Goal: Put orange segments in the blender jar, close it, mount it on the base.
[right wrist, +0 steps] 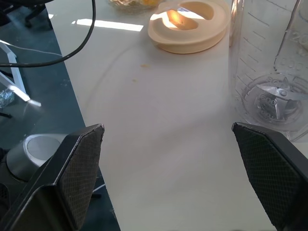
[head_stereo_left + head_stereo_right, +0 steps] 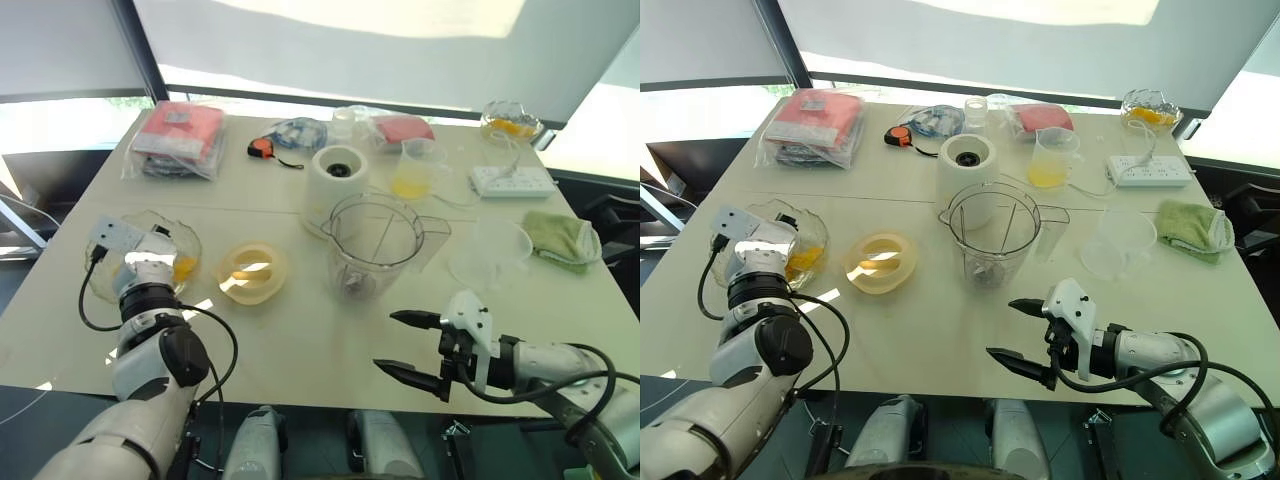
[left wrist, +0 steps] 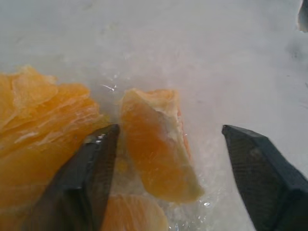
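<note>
Left gripper (image 3: 166, 159) part-open, straddling one of three visible glossy orange segments (image 3: 156, 144), unclamped; right gripper (image 2: 405, 345) wide open, empty.

orange segments (image 3: 156, 149): I see glossy yellow-orange
blender jar (image 2: 375, 245): clear, I read it as colourless
base (image 2: 338, 178): white, dark socket on top
lid (image 2: 252, 271): pale cream
cloth (image 2: 560, 238): green
counter (image 2: 300, 330): off-white
tape measure (image 2: 262, 149): orange and black

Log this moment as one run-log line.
left end effector: open, straddling orange segment | right end effector: open, idle | blender jar: empty, lid off
</note>
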Controlling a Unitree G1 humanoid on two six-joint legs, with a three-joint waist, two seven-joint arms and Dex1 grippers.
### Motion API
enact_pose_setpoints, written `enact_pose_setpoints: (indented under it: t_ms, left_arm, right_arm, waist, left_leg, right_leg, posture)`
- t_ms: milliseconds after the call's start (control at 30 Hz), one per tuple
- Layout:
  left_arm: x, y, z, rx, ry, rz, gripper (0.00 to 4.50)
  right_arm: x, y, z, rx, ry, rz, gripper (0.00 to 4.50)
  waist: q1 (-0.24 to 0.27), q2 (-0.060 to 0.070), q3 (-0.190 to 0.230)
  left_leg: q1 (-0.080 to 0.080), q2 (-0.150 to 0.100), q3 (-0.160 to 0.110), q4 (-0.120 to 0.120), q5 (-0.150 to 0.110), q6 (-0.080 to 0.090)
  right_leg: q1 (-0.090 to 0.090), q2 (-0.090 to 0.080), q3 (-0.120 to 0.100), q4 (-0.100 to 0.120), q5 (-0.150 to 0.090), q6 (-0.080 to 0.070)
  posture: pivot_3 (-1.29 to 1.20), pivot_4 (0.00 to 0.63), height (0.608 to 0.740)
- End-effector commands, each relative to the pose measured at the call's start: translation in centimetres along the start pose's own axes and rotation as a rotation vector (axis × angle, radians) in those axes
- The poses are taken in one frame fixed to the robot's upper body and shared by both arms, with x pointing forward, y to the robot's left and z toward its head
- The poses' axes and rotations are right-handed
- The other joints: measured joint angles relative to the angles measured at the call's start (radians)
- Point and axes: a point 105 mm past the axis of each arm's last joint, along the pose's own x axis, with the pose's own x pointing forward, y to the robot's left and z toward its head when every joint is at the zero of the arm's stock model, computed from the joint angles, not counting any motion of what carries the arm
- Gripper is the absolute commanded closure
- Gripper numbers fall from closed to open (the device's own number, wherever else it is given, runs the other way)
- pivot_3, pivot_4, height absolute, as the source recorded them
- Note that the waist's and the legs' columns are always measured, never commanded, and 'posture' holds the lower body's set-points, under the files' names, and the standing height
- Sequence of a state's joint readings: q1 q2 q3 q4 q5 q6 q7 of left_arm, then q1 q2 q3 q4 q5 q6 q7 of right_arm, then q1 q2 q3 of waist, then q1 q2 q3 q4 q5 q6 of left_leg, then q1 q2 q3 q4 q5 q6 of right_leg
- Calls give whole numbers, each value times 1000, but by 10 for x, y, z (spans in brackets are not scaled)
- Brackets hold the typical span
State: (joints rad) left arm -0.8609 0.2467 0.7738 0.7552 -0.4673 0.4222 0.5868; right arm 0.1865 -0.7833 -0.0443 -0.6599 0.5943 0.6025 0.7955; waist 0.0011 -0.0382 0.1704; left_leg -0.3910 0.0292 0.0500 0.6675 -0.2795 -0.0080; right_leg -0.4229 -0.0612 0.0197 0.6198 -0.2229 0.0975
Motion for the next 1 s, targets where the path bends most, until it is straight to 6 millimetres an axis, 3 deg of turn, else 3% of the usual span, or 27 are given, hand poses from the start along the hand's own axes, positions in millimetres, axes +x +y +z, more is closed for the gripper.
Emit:
enact_pose_setpoints:
  t_ms: [33,100,433,667,900,1000]
  left_arm:
    - [-1,0,6,0,-29,0,3161]
    - [0,1,6,-3,-28,3,4087]
    - [-5,1,10,-5,-32,-4,4087]
    - [-46,-21,37,85,-90,-96,4087]
    - [-82,-21,52,205,-118,-158,4087]
    - [-86,-14,53,256,-117,-158,4087]
  right_arm:
    - [-2,2,9,-36,-33,0,0]
    - [-2,2,9,-35,-34,-1,0]
    - [-1,2,7,-32,-31,-6,0]
    - [-2,1,4,-25,-25,-10,0]
    - [-2,-1,0,-13,-25,-19,0]
    - [-2,-3,-1,-6,-28,-24,0]
  waist:
    - [3,0,0]
    - [5,0,0]
    - [7,0,0]
    - [10,-1,0]
    - [10,0,0]
    - [9,-1,0]
  left_leg:
    - [0,0,0,0,0,0]
    - [0,0,0,0,0,0]
    - [0,0,0,0,0,0]
    - [-1,0,0,0,0,0]
    - [0,0,0,0,0,-1]
    - [0,0,-1,0,1,-1]
  right_leg:
    - [0,0,0,0,0,0]
    - [0,0,0,0,0,0]
    - [0,0,0,0,0,0]
    - [0,0,0,0,0,0]
    - [0,0,0,0,0,0]
    - [0,1,0,0,0,0]
  posture:
    - [0,150,740]
    - [0,150,740]
    - [0,150,740]
    - [0,150,740]
    - [0,150,740]
    - [0,150,740]
